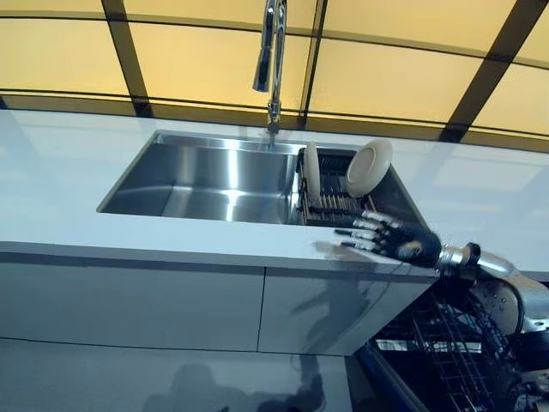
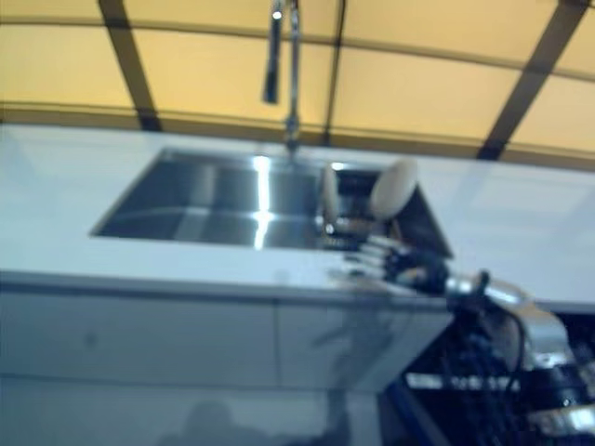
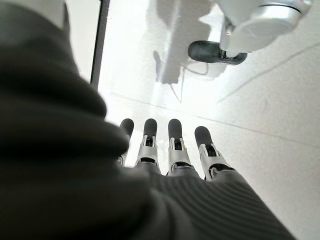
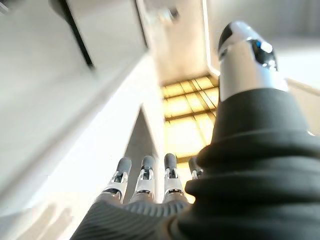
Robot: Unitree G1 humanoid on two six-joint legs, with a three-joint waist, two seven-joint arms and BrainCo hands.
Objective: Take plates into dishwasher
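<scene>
Right hand is out flat, fingers spread and holding nothing, over the worktop edge by the sink. Two plates stand in the rack just past it. Left hand hangs over the floor, fingers straight.

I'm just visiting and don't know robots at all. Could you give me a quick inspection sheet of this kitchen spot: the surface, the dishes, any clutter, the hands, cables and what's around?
Surface: pale countertop with a steel sink set into it.
Job's things: two white plates stand on edge in a dark rack at the sink's right end; dishwasher rack open below at lower right.
Clutter: nothing seen.
Hands: right hand over the counter edge in front of the rack, fingers straight, empty; left hand over the floor, fingers straight, empty.
Cables: a dark one hangs from the right arm.
Surroundings: tap behind the sink, yellow panelled wall, grey cabinet fronts.
</scene>
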